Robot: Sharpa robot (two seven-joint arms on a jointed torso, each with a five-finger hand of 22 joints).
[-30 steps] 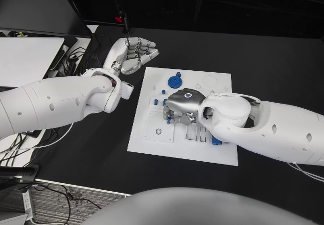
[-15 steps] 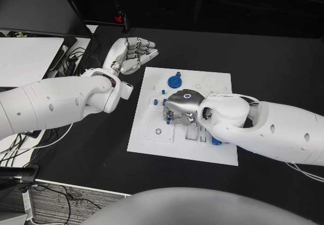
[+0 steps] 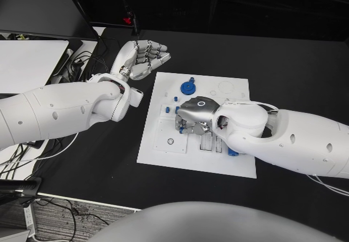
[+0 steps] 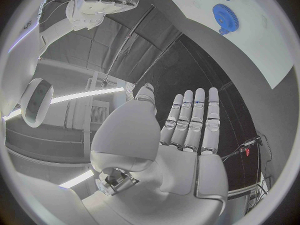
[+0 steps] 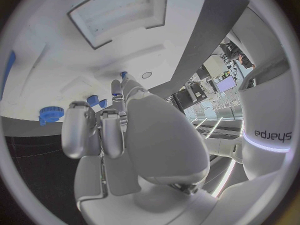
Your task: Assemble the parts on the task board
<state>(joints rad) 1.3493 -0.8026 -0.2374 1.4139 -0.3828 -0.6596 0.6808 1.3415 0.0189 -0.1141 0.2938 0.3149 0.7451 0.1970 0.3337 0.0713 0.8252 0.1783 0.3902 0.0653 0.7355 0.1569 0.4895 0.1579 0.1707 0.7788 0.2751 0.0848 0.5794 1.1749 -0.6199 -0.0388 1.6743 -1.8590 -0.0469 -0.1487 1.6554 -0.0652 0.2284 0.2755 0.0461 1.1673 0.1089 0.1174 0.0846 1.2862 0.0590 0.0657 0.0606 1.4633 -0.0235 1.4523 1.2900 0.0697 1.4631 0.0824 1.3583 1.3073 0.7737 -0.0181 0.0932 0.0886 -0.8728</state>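
R robot hand (image 3: 193, 120) hovers fingers-down over task board (image 3: 169, 157) mid, grasp unclear, small blue part (image 3: 181, 129) just beside its fingertips; L robot hand (image 3: 139, 59) released, off-board.

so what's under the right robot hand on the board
The right robot hand hovers over the task board's middle. Small blue parts peek out beside it; a blue gear lies clear. What sits directly beneath is covered.
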